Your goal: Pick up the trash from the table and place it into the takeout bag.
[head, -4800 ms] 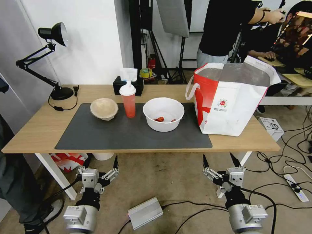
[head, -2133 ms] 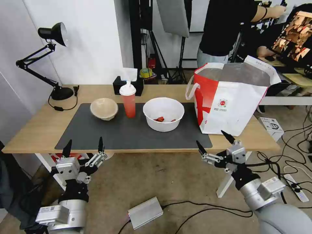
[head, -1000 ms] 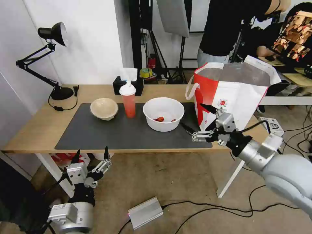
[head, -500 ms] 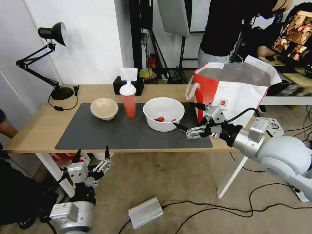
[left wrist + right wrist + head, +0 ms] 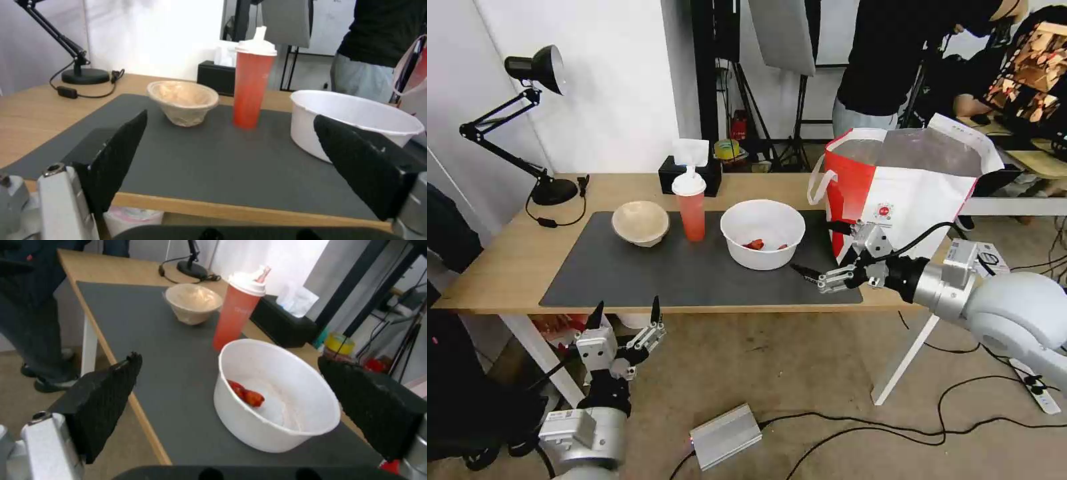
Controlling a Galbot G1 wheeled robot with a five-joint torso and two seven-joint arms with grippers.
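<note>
On the table's (image 5: 507,267) dark mat stand three pieces of trash. They are a beige paper bowl (image 5: 640,223), a red cup with a white lid (image 5: 692,208) and a white bowl with red scraps (image 5: 762,233). The takeout bag (image 5: 904,193) stands open at the table's right end. My right gripper (image 5: 812,247) hovers open just right of the white bowl, in front of the bag. In the right wrist view the white bowl (image 5: 276,396) lies between the open fingers (image 5: 106,390). My left gripper (image 5: 627,304) hangs open below the table's front edge, facing the beige bowl (image 5: 183,100) and the cup (image 5: 252,90).
A black desk lamp (image 5: 534,120) stands at the back left and a black tissue box (image 5: 690,175) behind the cup. A person stands behind the bag. Cables, a silver power box (image 5: 725,437) and a power strip lie on the floor.
My right arm has risen from below the table and swung left to the mat's right end beside the white bowl. The left gripper has lifted slightly toward the table edge.
</note>
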